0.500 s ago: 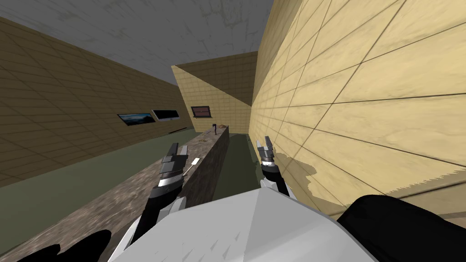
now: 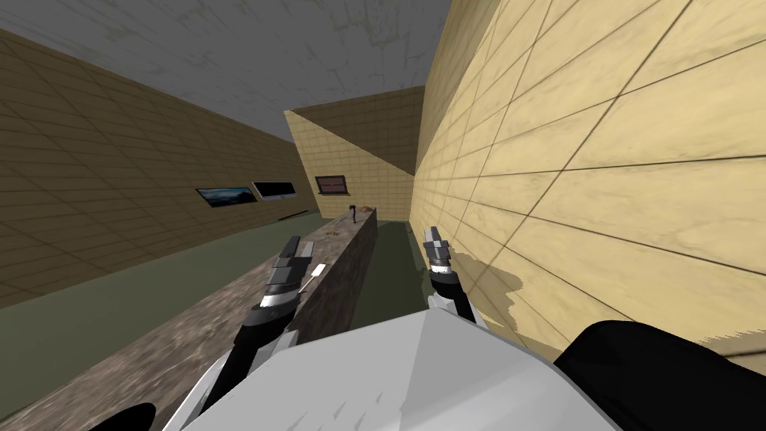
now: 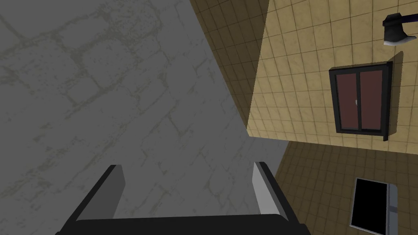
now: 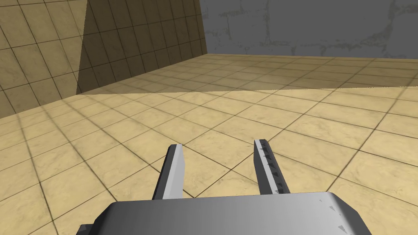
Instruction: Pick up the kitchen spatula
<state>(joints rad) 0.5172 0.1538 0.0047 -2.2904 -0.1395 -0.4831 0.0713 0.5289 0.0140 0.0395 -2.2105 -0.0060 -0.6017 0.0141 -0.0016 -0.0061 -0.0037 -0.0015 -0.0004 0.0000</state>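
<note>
- The left gripper [image 3: 187, 168] has its two fingers wide apart. There is nothing between them.
- In the head view the left gripper [image 2: 299, 244] is above the long brown counter [image 2: 187, 337]. It points to about 12 o'clock, along the counter.
- The spatula [image 2: 316, 274] lies flat on the counter. It is white, with a wide end and a thin handle.
- From the left fingertips the spatula is at about 5 o'clock, just beside the gripper's dark box. I cannot tell if they touch.
- The spatula's wide end points to about 1 o'clock and its handle to about 7 o'clock. It is near the counter's edge on the 3 o'clock side.
- The right gripper [image 4: 218, 142] has its fingers apart too, but the gap is smaller. It holds nothing.
- In the head view the right gripper [image 2: 434, 238] is at about 3 o'clock from the left one, well apart from it.
- The right gripper is above the green floor [image 2: 389, 262], between the counter and the yellow tiled wall [image 2: 598, 187]. It is close to the wall.
- At the far end of the counter, at about 12 o'clock from the spatula, a small dark thing [image 2: 351, 210] stands up. It is too small to tell what it is.
</note>
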